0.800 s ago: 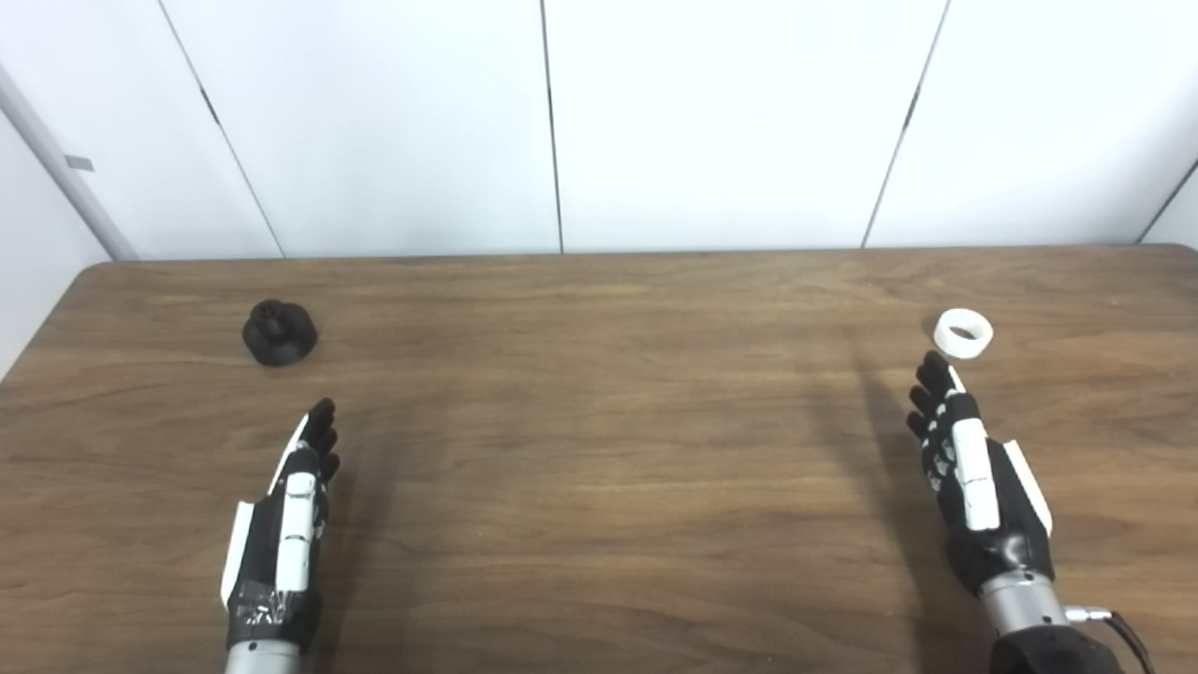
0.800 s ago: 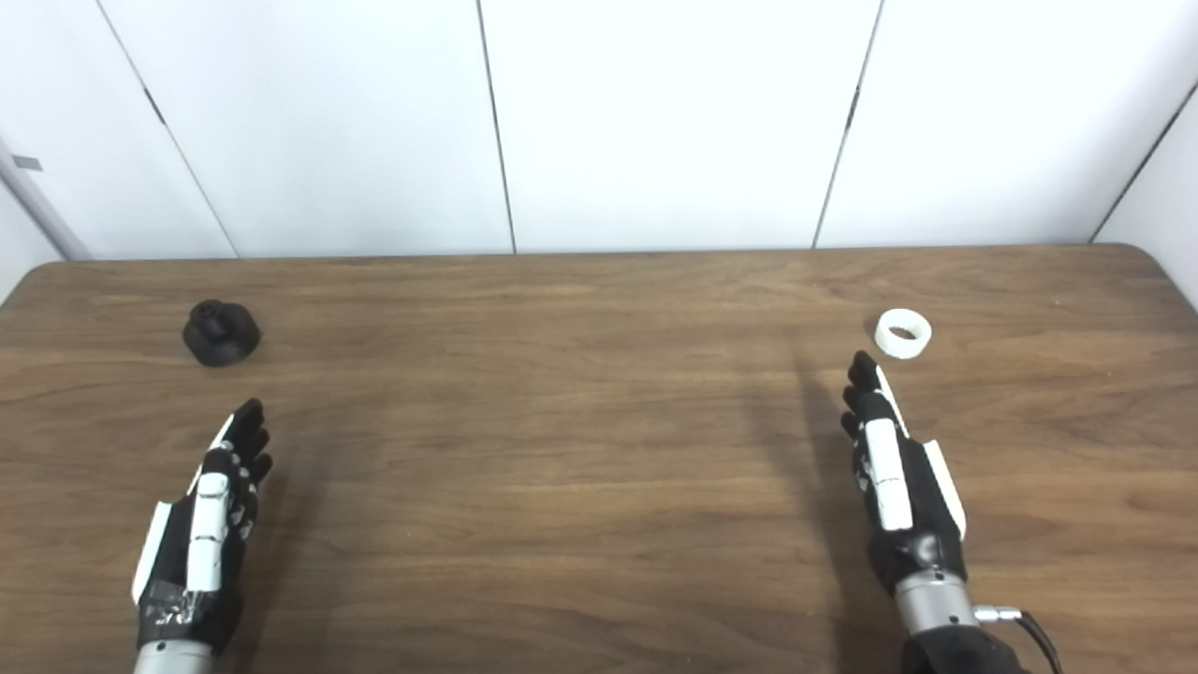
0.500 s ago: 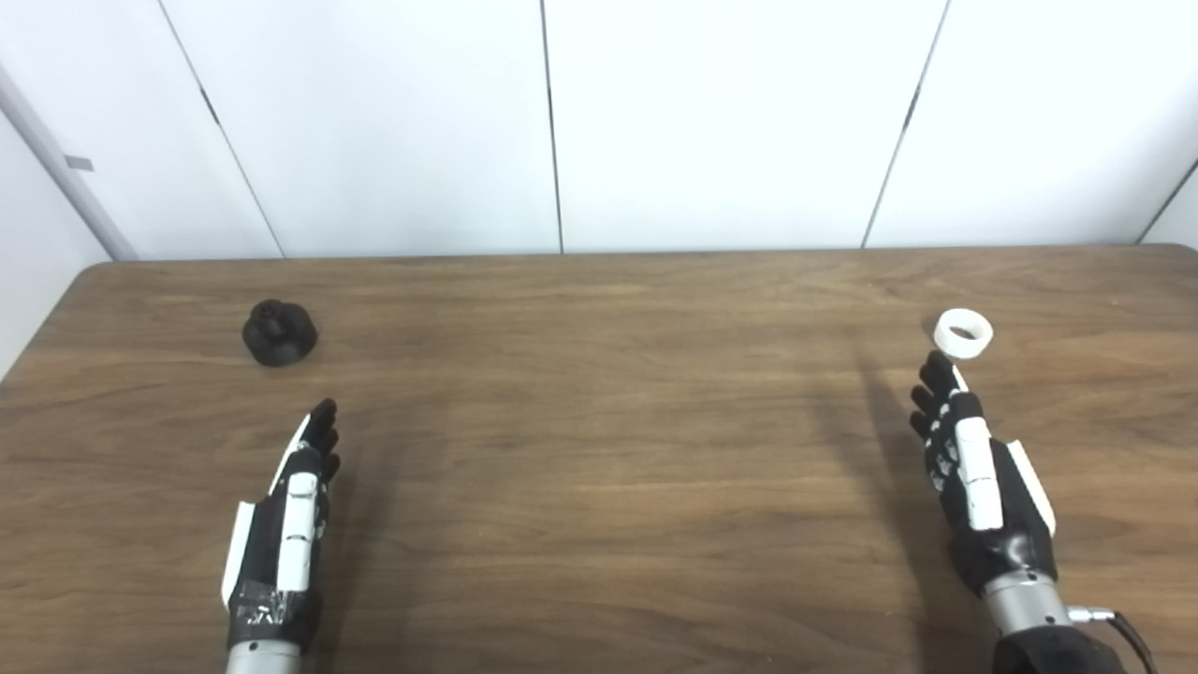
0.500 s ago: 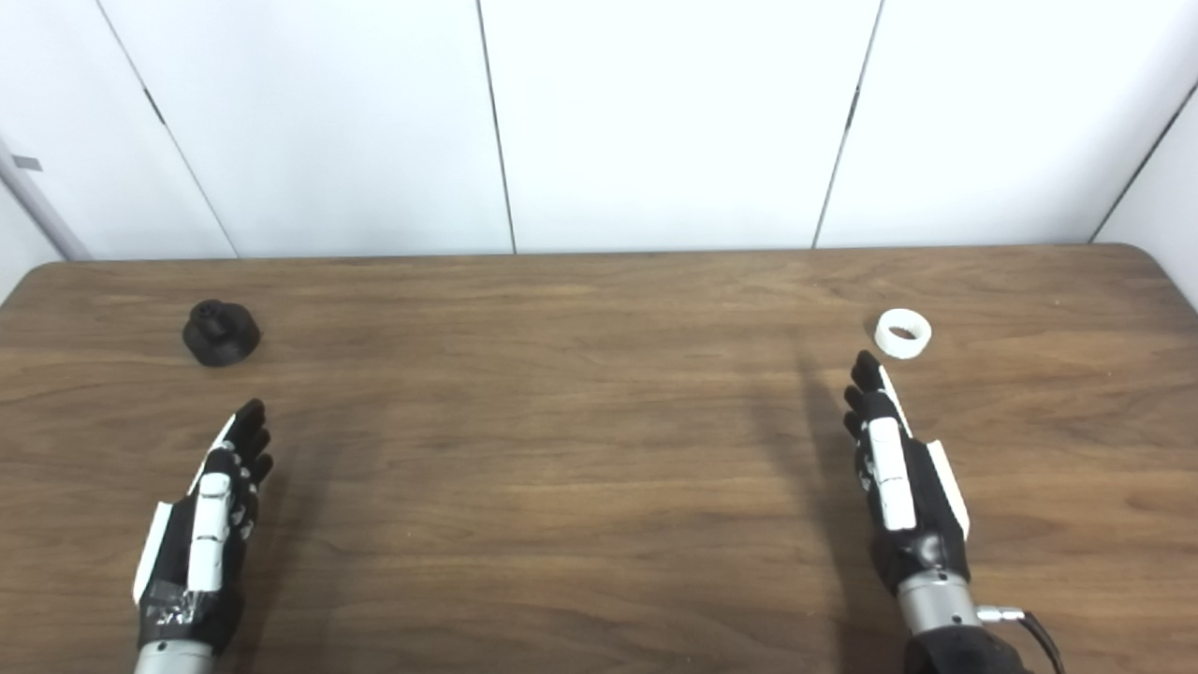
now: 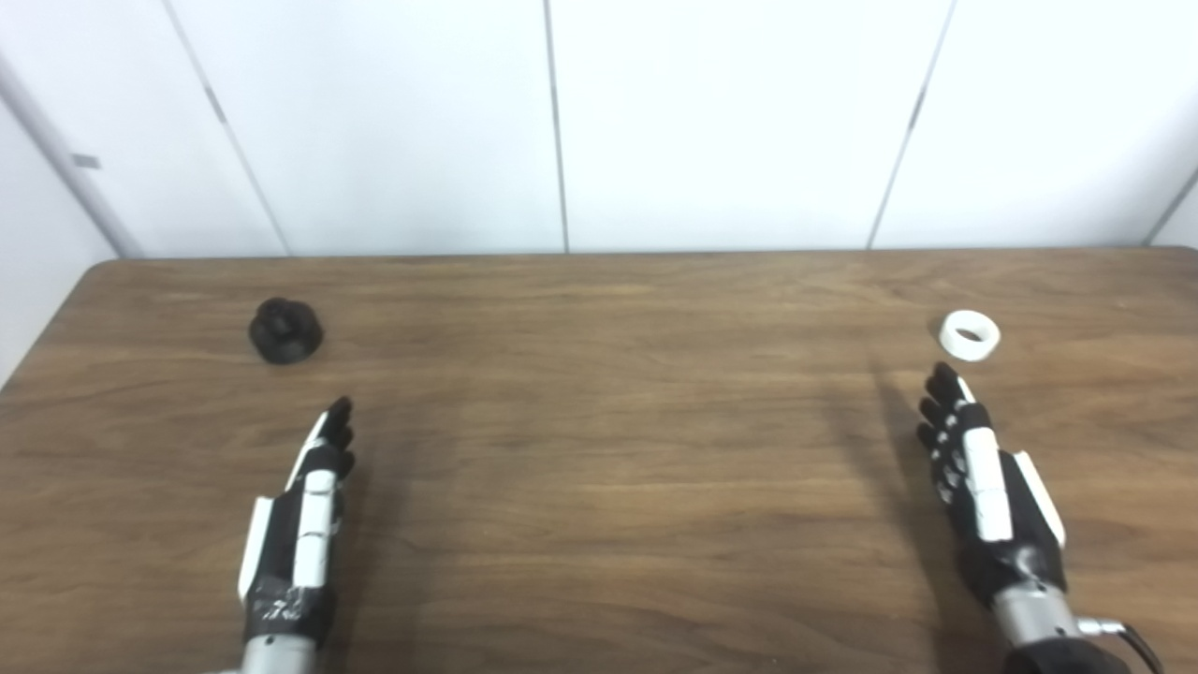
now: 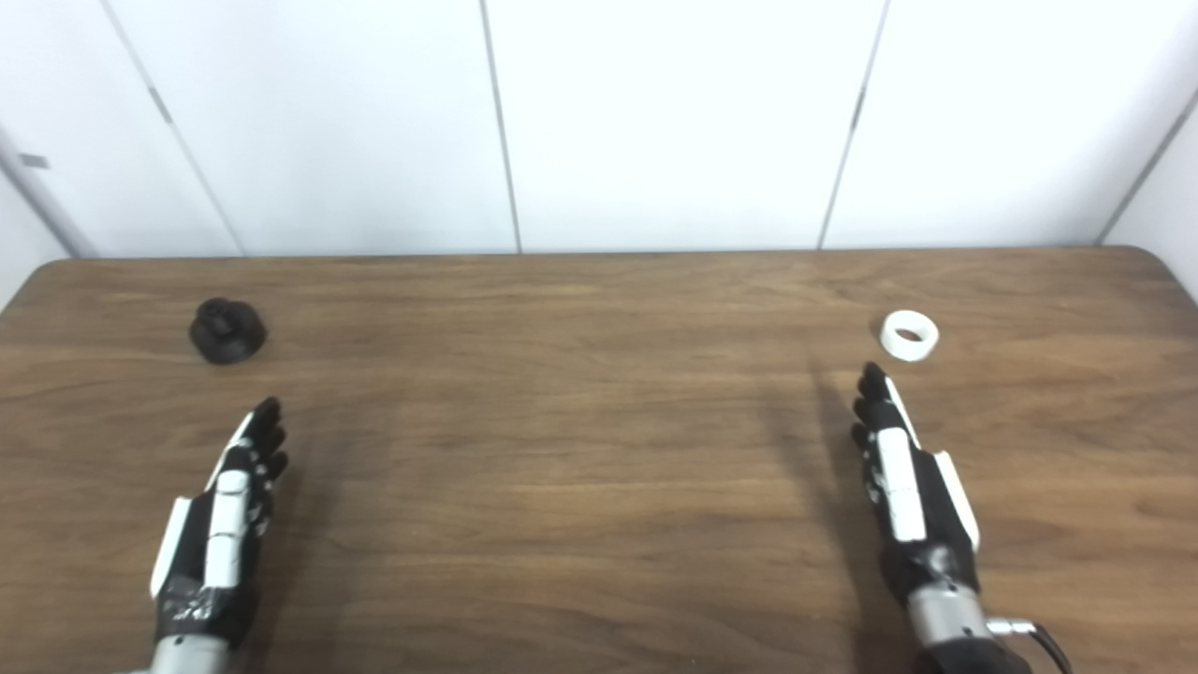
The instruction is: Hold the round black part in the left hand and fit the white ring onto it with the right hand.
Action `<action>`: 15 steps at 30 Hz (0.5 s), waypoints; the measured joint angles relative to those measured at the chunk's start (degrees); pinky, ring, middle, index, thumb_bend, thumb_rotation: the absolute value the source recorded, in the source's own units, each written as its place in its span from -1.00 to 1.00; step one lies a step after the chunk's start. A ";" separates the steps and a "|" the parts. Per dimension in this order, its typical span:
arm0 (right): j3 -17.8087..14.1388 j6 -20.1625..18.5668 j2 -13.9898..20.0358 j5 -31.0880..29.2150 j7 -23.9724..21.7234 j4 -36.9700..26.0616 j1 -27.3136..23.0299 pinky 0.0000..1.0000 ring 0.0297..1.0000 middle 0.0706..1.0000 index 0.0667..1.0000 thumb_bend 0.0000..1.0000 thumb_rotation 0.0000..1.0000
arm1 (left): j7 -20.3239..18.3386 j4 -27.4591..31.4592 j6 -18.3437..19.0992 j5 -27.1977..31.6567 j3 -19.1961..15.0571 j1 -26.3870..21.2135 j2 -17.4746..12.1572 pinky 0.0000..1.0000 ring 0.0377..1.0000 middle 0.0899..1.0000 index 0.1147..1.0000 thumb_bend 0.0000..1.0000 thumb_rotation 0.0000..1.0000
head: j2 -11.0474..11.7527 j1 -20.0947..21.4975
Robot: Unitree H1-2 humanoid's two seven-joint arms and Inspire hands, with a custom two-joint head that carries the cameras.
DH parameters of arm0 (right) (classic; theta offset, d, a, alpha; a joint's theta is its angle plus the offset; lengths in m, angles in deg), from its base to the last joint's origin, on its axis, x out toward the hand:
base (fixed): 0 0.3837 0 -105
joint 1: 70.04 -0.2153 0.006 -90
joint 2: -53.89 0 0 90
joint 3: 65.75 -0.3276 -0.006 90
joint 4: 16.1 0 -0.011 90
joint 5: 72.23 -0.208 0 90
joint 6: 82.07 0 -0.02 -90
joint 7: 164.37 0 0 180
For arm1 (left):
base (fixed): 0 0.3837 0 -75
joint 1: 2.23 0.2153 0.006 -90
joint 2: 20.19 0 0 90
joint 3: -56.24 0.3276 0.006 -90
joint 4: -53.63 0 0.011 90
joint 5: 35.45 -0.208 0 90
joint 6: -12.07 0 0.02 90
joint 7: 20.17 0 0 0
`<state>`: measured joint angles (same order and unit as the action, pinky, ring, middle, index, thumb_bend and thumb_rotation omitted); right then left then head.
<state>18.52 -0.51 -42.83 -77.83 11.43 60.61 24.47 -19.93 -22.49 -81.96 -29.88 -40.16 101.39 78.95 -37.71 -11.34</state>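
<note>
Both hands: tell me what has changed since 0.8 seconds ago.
Almost nothing. The whole picture has shifted slightly, so the camera moved, not the things. The left hand and right hand remain open, flat above the table, holding nothing. The black part and the white ring lie untouched where they were.

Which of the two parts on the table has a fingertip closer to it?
The white ring: the right hand nearly reaches it; the black part lies farther from the left hand.
</note>
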 measured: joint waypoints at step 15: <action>-0.37 1.95 1.23 -1.40 -1.87 1.42 0.06 1.00 0.99 0.97 0.97 0.09 1.00 | 2.88 -2.48 -5.87 -3.36 3.21 -0.21 0.69 1.00 1.00 0.97 0.90 -0.08 0.87 | 9.31 -11.07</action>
<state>18.15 1.44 -41.60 -79.23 9.57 62.03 24.53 -17.06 -24.97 -87.83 -33.24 -36.95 101.18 79.65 -28.39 -22.41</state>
